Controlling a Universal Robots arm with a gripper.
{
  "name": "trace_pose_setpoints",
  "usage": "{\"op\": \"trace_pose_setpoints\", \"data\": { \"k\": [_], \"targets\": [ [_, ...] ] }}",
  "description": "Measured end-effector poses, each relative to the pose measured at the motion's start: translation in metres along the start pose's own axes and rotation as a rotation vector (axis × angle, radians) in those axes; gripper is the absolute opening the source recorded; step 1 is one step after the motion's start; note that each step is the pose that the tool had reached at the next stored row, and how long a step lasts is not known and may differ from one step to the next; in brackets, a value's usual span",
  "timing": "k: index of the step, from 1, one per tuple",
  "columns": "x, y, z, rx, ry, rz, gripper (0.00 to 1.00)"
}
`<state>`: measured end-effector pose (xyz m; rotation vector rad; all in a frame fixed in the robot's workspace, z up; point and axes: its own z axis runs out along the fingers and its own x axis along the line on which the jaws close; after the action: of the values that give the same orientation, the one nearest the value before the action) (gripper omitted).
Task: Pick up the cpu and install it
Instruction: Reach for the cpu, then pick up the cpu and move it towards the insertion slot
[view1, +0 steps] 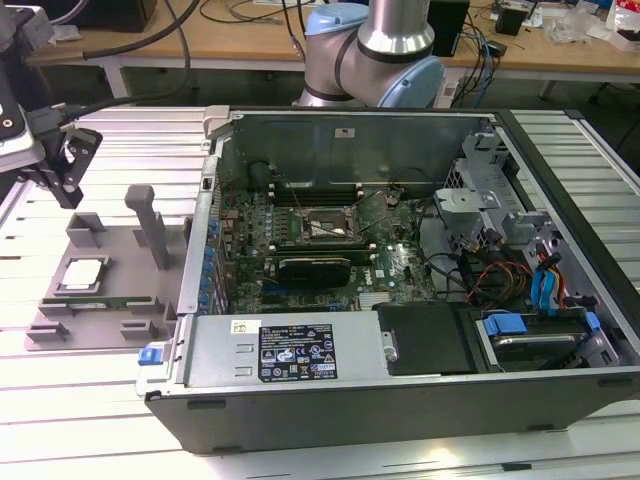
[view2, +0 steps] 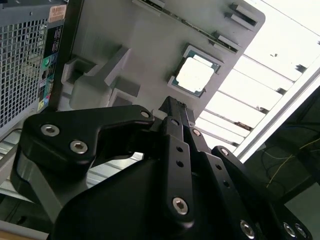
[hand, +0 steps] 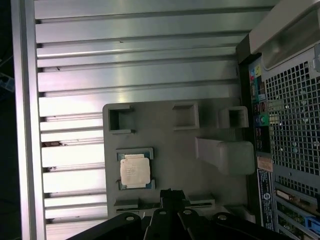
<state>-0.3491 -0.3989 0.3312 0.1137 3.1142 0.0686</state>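
Pick-up stage, by the look of it: the cpu (view1: 82, 272) is not yet grasped. It lies flat, metal plate up, in a shallow nest on the grey plastic fixture (view1: 125, 275), which rests on the slatted aluminium surface (view1: 60, 410).

The pincer (view1: 68, 190) hangs in the air above the fixture, over the side farthest from the PC case (view1: 450, 400), touching nothing. It looks narrow: tips drawn together w/ nothing btwn them, and both wrist views agree, e.g. the pincer (view2: 171, 102) in the second wrist view.

Key relation: the cpu sits lower than the pincer & offset from it, i.e. not under the tips. In the first wrist view the pincer (hand: 172, 192) points at the fixture's edge slots, w/ the cpu (hand: 134, 170) off to one side of that line, near but apart. The chip is near-square, so no real long axis; its edges run parallel w/ the fixture's edges. Only one arm, so no question of which is nearer.

The fixture lies just beside the case's rear-port wall. The CPU socket (view1: 328, 226), on the motherboard inside the case, is well apart from the fixture, w/ the case wall btwn them.
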Motion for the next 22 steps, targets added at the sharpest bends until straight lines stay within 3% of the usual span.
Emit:
{"op": "trace_pose_setpoints", "data": {
  "k": [15, 22],
  "targets": [
    [0.0002, -0.0001, 0.0008, -0.0002, -0.0004, 0.000, 0.11],
    [0.0052, -0.0005, 0.0033, -0.0001, -0.0003, 0.000, 0.11]
  ]
}}
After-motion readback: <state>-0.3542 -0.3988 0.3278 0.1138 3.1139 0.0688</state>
